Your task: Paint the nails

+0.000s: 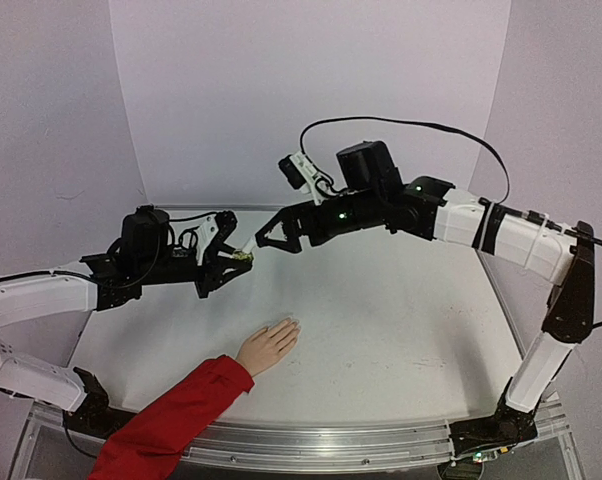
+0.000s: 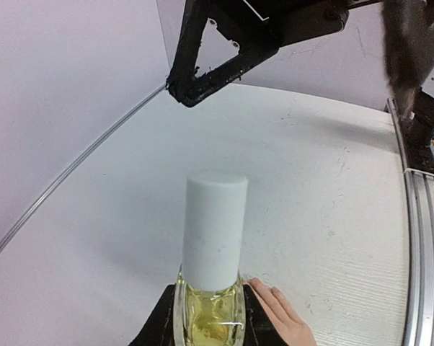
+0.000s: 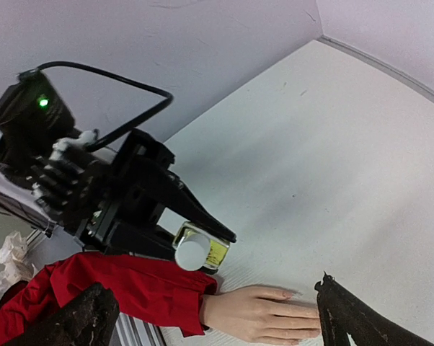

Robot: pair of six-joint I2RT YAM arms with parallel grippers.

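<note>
My left gripper (image 1: 237,262) is shut on a small yellow-green bottle (image 1: 245,257) with a white cap (image 2: 215,231) and holds it above the white table. The left wrist view shows the bottle's glass body (image 2: 208,313) between the black fingers. My right gripper (image 1: 268,238) is open and empty, just right of the cap, its tips a little apart from it. A peach hand (image 1: 269,345) with a red sleeve (image 1: 176,418) lies flat near the front edge. Its pale nails (image 3: 288,294) show in the right wrist view, below my open right gripper (image 3: 214,288). The bottle (image 3: 202,249) shows there too.
Purple walls close the table (image 1: 401,320) at the back and both sides. A metal rail (image 1: 331,435) runs along the front edge. A crumpled white tissue (image 3: 11,263) lies off the table by the left arm. A black cable (image 1: 411,125) arcs over the right arm.
</note>
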